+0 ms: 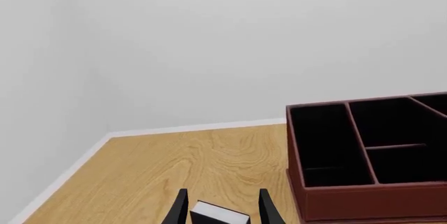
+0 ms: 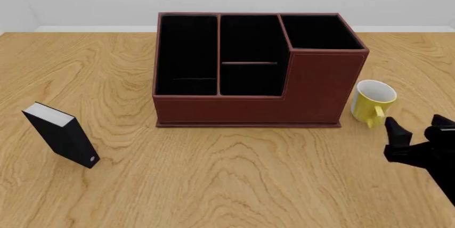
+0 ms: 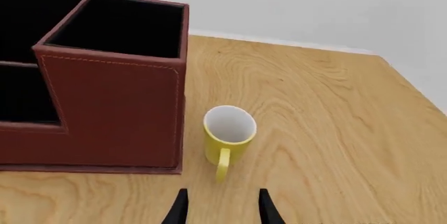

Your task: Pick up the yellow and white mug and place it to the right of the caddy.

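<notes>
While the yellow and white mug [image 2: 372, 100] stands upright on the tabletop just beside the right end of the caddy [image 2: 257, 68], toward the table's right edge, my right gripper [image 2: 414, 133] hangs on the near side of it with its fingers spread apart and nothing between them. From the right wrist view the mug [image 3: 228, 135] sits straight ahead of the parted fingers [image 3: 179, 209], its white inside open to the top and its loop handle turned back toward me. Whether it actually touches the caddy's wall [image 3: 115, 109] I cannot tell; it looks a sliver apart.

Judging by how things lie, the mug already stands where the task wants it, right of the caddy, and my gripper is clear of it, so this reads either as the end of the placing or as an approach before a lift. If a grasp is wanted, I would need to go forward and down, take the rim or body without catching the handle, and avoid shoving it into the caddy.

My left gripper [image 1: 222, 211] is also spread wide, idle near the small black box [image 2: 63, 134] by the left edge.
</notes>
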